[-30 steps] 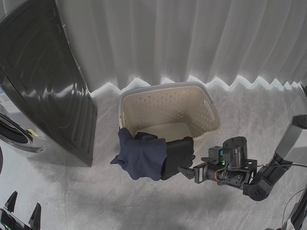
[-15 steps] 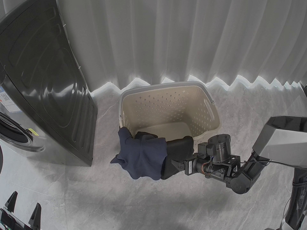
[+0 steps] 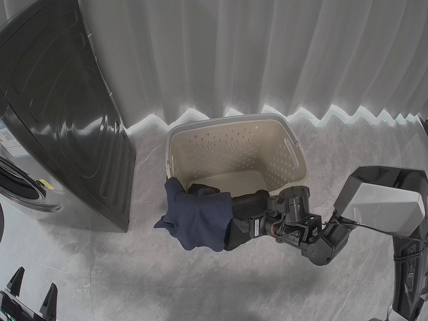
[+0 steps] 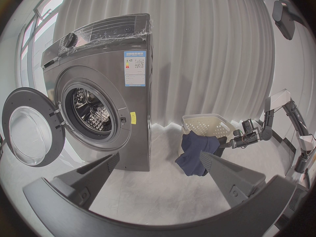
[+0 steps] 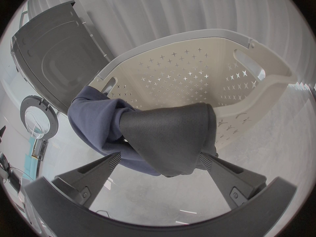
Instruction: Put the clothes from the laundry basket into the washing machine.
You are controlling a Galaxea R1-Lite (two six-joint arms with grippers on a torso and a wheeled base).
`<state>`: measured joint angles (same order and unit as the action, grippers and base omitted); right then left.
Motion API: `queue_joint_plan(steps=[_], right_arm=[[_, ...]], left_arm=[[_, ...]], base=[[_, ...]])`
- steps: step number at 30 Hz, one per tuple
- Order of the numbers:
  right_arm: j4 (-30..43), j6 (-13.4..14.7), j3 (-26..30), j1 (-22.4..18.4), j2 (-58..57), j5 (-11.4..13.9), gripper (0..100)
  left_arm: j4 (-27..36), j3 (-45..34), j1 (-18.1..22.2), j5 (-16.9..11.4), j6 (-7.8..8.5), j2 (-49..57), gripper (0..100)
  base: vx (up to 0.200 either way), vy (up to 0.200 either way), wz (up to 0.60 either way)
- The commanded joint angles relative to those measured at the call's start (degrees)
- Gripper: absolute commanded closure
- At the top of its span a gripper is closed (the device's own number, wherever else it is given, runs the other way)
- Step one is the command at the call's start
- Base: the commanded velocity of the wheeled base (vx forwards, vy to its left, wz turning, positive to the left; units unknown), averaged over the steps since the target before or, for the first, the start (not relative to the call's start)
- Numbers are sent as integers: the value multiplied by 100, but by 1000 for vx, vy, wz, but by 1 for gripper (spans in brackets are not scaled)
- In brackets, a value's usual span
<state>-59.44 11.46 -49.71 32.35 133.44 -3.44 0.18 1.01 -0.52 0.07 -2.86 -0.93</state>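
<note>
two garments [image 3: 200,219] over basket rim [image 3: 227,120], right fingers [image 5: 230,178] astride one

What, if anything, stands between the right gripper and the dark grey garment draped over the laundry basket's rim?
Nothing visible does. The open right gripper faces the dark grey garment directly, one finger on each side of its hanging fold. The navy garment hangs beside it.

Cream star-punched laundry basket [image 3: 240,150], navy garment [image 3: 198,221], charcoal garment [image 3: 249,206]
</note>
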Motion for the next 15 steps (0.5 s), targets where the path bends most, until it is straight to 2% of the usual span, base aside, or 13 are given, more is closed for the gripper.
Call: queue_joint_plan(steps=[1,11,12,15], right_arm=[[-15,-3,-109,17,112,10,0],[-217,-3,-223,78,235,54,0],[-226,-3,-223,78,244,63,100],[-331,-3,-223,78,270,63,100]], left_arm=[[-1,-92,0,10,-4,93,0],[-1,-92,0,10,-4,93,0],[-1,-92,0,10,-12,93,0],[-1,-92,0,10,-12,93,0]], base=[[0,0,0],[0,0,0],[0,0,0],[0,0,0]])
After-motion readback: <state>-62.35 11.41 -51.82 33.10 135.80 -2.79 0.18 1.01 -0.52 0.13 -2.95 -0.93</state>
